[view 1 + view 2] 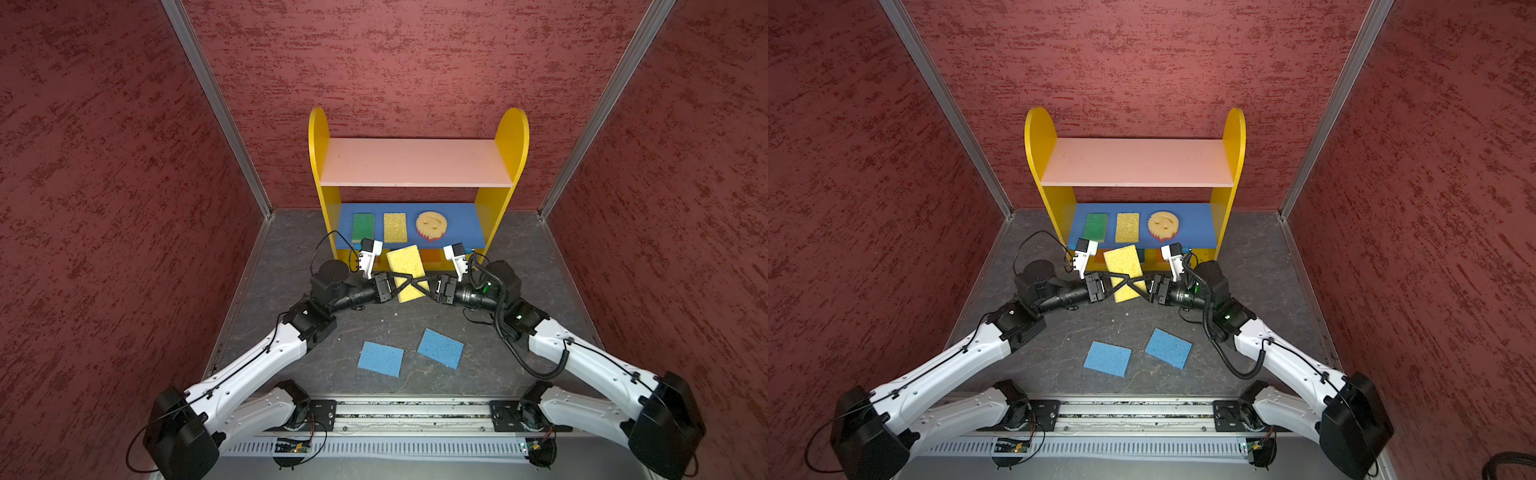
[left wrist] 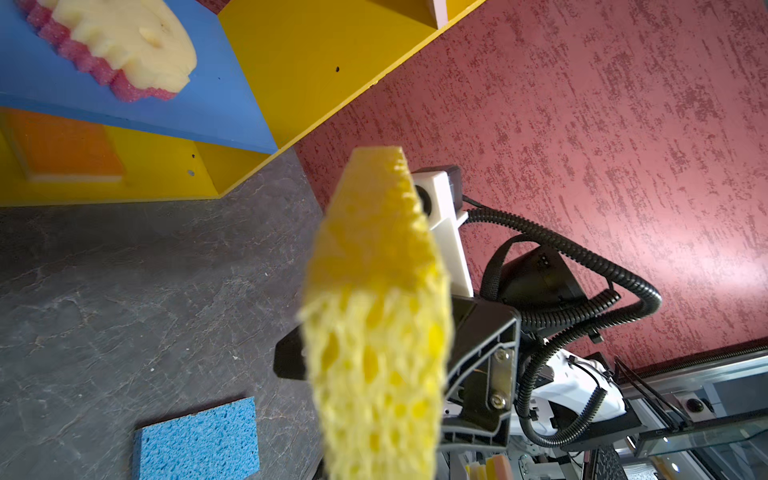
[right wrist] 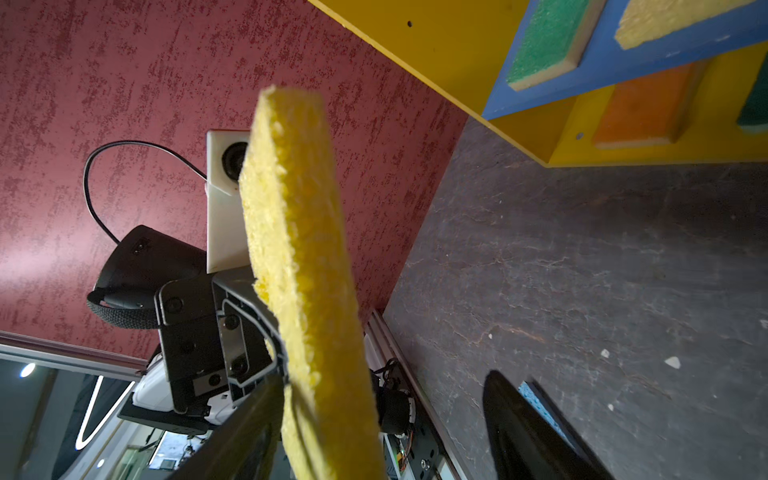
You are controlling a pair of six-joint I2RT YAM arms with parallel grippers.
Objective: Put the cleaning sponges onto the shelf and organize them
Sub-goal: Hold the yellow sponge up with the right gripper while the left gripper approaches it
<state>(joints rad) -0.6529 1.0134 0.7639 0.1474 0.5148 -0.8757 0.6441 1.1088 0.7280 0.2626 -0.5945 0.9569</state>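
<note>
I judge this the handover step: my left end effector (image 1: 409,284) is clamped on the yellow sponge (image 1: 405,259) just in front of the shelf (image 1: 503,199), my right end effector (image 1: 420,286) straddles it, and next the right must take it from the left.

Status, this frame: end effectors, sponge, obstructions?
Left end effector shut on yellow sponge, held before shelf. Right end effector open, straddling it. Two blue sponges unshelved. Nothing blocking.

The white-and-black left arm (image 1: 266,353) and white-and-black right arm (image 1: 582,357) bend inward, wrists level, facing each other. The black left gripper (image 1: 409,284) is clamped on the yellow rectangular foam sponge (image 1: 405,259); the black right gripper (image 1: 422,286) straddles it, fingers (image 3: 523,436) spread.
</note>
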